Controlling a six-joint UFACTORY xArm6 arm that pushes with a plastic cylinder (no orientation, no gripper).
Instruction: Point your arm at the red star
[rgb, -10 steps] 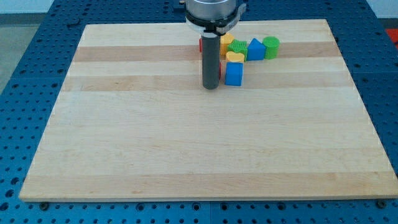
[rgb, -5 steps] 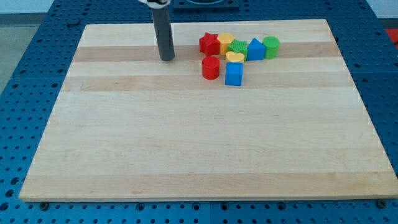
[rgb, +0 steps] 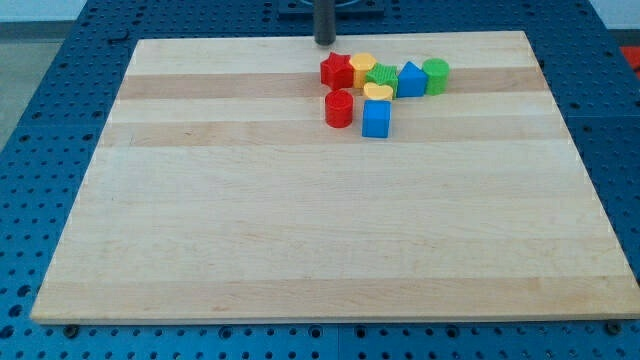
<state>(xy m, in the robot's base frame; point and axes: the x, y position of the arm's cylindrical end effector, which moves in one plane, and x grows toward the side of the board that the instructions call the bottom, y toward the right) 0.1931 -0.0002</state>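
The red star (rgb: 336, 70) lies near the view's top centre of the wooden board (rgb: 300, 220), at the left end of a cluster of blocks. My tip (rgb: 325, 42) stands at the board's top edge, just above and slightly left of the red star, a small gap apart from it. A red cylinder (rgb: 339, 107) sits below the star. A yellow block (rgb: 363, 66) touches the star's right side.
To the right of the star are a green block (rgb: 383, 76), a yellow heart (rgb: 377, 92), a blue cube (rgb: 376, 118), a blue pointed block (rgb: 411, 79) and a green cylinder (rgb: 436, 75). Blue perforated table surrounds the board.
My tip moved from beside the red cylinder out to the view's left, then up and right to the board's top edge above the red star. The blocks have not moved.
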